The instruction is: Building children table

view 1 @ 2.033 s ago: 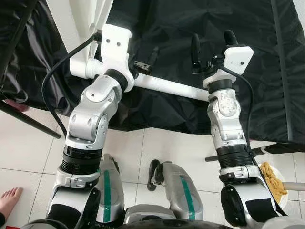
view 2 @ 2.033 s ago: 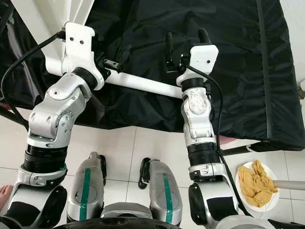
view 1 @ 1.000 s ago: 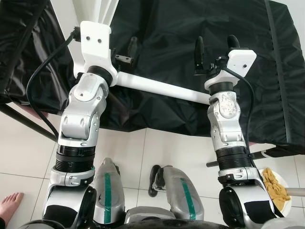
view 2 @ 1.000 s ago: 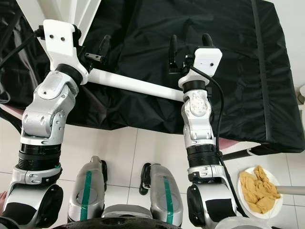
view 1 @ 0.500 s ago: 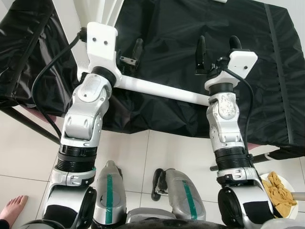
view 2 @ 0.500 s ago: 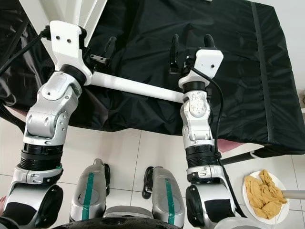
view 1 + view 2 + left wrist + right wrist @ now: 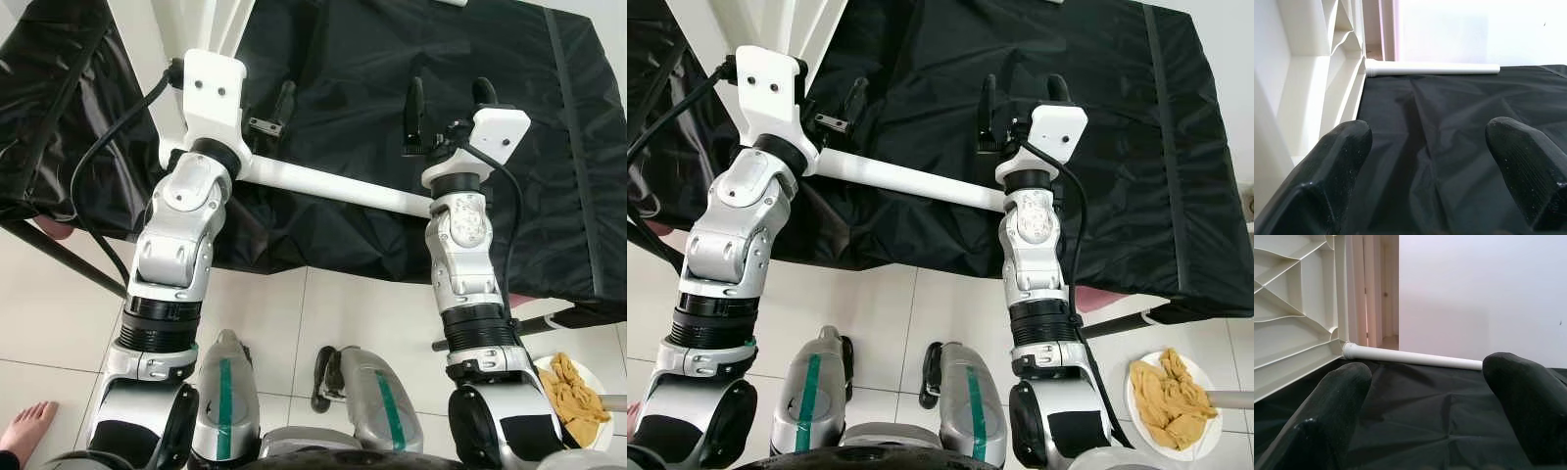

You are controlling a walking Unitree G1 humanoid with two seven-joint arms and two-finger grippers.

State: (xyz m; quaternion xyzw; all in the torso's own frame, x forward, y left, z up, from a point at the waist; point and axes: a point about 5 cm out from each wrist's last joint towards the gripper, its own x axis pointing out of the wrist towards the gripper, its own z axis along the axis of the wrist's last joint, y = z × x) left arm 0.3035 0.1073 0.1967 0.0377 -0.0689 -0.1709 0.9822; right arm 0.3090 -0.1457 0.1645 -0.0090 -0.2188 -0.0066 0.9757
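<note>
Both claws – the left claw (image 7: 269,110) and the right claw (image 7: 446,96) – hung spread and empty above the white leg (image 7: 333,189), which looked light, stiff and smooth, best gripped mid-length.

A black sheet (image 7: 392,88) covers the surface, with a white leg (image 7: 333,188) lying across it.

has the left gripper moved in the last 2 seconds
Yes. The left gripper has moved left, toward the white tabletop.
</note>
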